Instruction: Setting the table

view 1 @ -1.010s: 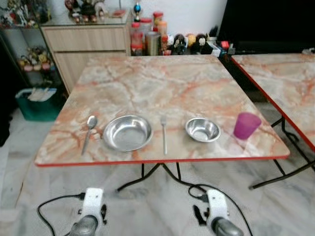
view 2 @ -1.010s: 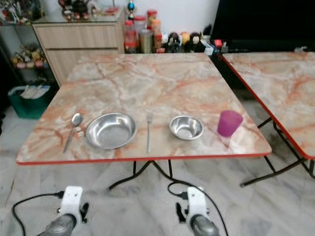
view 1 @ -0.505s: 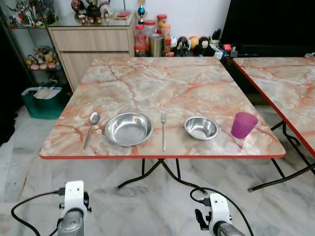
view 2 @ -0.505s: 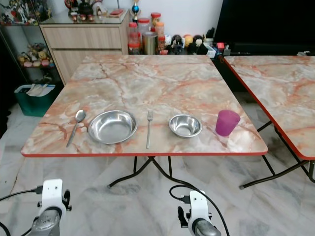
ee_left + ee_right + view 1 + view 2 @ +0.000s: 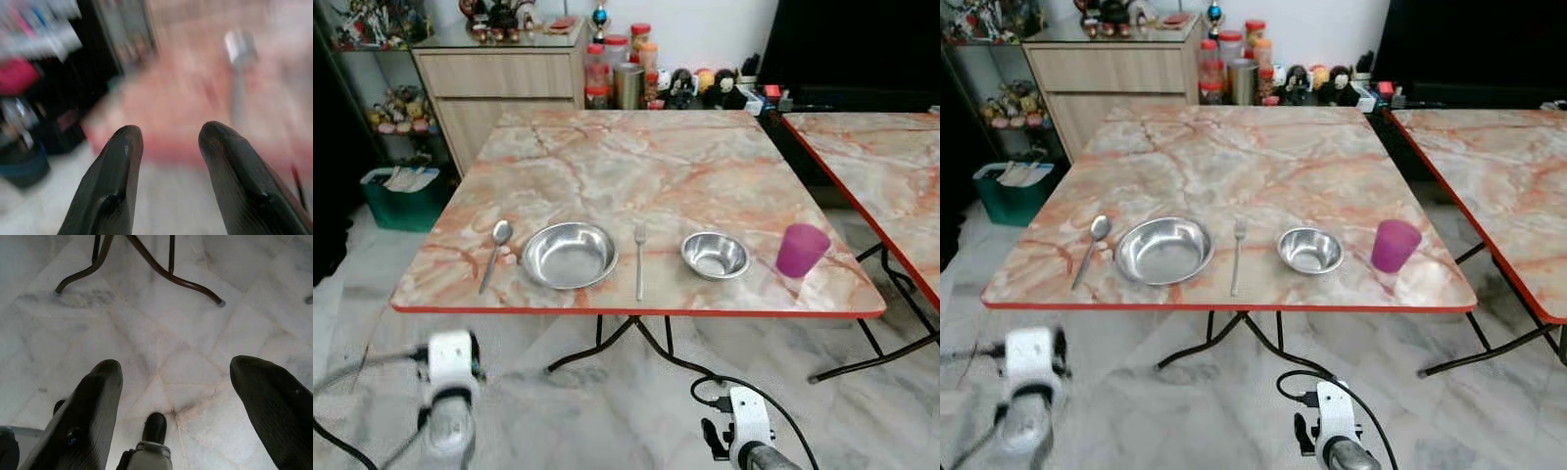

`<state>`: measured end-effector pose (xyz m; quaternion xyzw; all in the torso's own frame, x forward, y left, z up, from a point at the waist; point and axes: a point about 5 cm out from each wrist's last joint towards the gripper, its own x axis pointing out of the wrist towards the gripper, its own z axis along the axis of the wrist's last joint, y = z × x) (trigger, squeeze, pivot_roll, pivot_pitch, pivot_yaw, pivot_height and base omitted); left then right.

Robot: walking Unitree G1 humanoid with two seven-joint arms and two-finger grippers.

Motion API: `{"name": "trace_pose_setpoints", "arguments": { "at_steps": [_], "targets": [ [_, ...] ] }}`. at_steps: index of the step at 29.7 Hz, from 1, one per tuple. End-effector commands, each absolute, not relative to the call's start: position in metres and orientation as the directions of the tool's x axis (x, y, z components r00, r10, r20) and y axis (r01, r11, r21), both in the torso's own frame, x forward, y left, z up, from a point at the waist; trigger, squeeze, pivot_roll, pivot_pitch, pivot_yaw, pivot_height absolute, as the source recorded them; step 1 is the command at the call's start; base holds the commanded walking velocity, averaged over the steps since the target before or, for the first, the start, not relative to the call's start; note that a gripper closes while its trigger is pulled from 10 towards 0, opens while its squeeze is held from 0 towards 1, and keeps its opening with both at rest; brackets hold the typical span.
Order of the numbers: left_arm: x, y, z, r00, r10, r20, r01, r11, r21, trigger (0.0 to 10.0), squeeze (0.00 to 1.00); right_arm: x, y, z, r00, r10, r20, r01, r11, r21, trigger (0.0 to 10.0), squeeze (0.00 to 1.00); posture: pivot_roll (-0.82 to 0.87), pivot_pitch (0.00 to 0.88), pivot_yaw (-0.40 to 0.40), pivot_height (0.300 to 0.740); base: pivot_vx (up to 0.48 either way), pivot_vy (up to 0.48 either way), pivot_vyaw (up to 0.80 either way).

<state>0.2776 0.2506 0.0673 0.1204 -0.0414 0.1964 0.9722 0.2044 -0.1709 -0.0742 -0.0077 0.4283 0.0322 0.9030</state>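
On the marble-patterned table (image 5: 636,157), near its front edge, a row runs from left to right: a spoon (image 5: 495,253), a large steel bowl (image 5: 569,256), a fork (image 5: 639,259), a small steel bowl (image 5: 715,256) and a purple cup (image 5: 801,250). My left arm (image 5: 450,392) is low before the table's front left corner, blurred. In the left wrist view my left gripper (image 5: 168,139) is open, facing the table edge and the blurred spoon (image 5: 238,49). My right gripper (image 5: 176,377) is open wide and faces the floor by the table legs (image 5: 146,259); its arm (image 5: 744,446) hangs low.
A second marble table (image 5: 881,157) stands close on the right. Behind are a wooden cabinet (image 5: 499,73), jars and figurines (image 5: 626,83) and a dark screen (image 5: 862,49). A green bin (image 5: 406,196) sits on the floor at the left.
My left arm has risen and swung a little to the left, and is now blurred by motion. The right arm and the tableware have stayed in place; the view shifted slightly.
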Motion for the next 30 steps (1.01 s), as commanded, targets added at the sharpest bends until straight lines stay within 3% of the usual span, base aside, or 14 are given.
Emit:
{"name": "trace_pose_setpoints", "arguments": {
  "at_steps": [1,4,8,11,12,13,14,19,20,30],
  "targets": [
    [0.287,0.247,0.085,0.914,0.357,0.192,-0.394,0.892,0.219,10.0,0.0,0.207,-0.17,-0.073,0.637,0.055,-0.769,-0.07,0.997,0.014,10.0,0.0,0.04,0.0,-0.029,0.74,0.0,0.0,0.0],
    [0.304,0.233,0.109,0.929,0.273,0.251,-0.325,0.925,0.196,10.0,0.0,0.208,-0.17,-0.072,0.641,0.052,-0.766,-0.063,0.998,0.016,10.0,0.0,0.04,0.0,-0.029,0.74,0.0,0.0,0.0],
    [0.325,0.196,0.126,0.97,0.078,0.229,-0.123,0.973,0.194,10.0,0.0,0.207,-0.171,-0.073,0.638,0.046,-0.768,-0.051,0.999,0.017,10.0,0.0,0.04,0.0,-0.026,0.74,0.0,0.0,0.0],
    [0.331,0.184,0.132,0.976,0.036,0.215,-0.074,0.982,0.173,10.0,0.0,0.206,-0.172,-0.073,0.638,0.044,-0.769,-0.048,0.999,0.017,10.0,0.0,0.03,0.0,-0.021,0.74,0.0,0.0,0.0],
    [0.334,0.181,0.131,0.98,0.05,0.191,-0.073,0.99,0.118,10.0,0.22,0.206,-0.172,-0.073,0.638,0.042,-0.769,-0.044,0.999,0.018,10.0,0.0,0.03,0.0,-0.019,0.74,0.0,0.0,0.0],
    [0.336,0.178,0.131,0.983,0.058,0.173,-0.072,0.994,0.077,10.0,0.22,0.206,-0.172,-0.073,0.638,0.04,-0.769,-0.041,0.999,0.018,10.0,0.0,0.03,0.0,-0.018,0.74,0.0,0.0,0.0],
    [0.338,0.175,0.128,0.988,0.058,0.144,-0.064,0.997,0.033,10.0,1.0,0.206,-0.172,-0.073,0.638,0.039,-0.769,-0.038,0.999,0.018,10.0,0.0,0.03,0.0,-0.016,0.74,0.0,0.0,0.0],
    [0.34,0.173,0.119,0.994,0.095,0.045,-0.09,0.989,-0.119,10.0,1.0,0.206,-0.172,-0.073,0.639,0.036,-0.768,-0.031,0.999,0.02,10.0,0.0,0.02,0.0,-0.013,0.74,0.0,0.0,0.0],
    [0.34,0.173,0.117,0.995,0.1,0.016,-0.097,0.985,-0.145,10.0,0.0,0.206,-0.173,-0.073,0.639,0.035,-0.768,-0.03,0.999,0.021,10.0,0.0,0.02,0.0,-0.014,0.74,0.0,0.0,0.0],
    [0.341,0.178,0.108,0.983,0.124,-0.137,-0.157,0.953,-0.26,10.0,0.0,0.207,-0.17,-0.073,0.636,0.048,-0.771,-0.047,0.999,0.024,10.0,0.0,0.04,0.0,-0.022,0.74,0.0,0.0,0.0]
  ]
}}
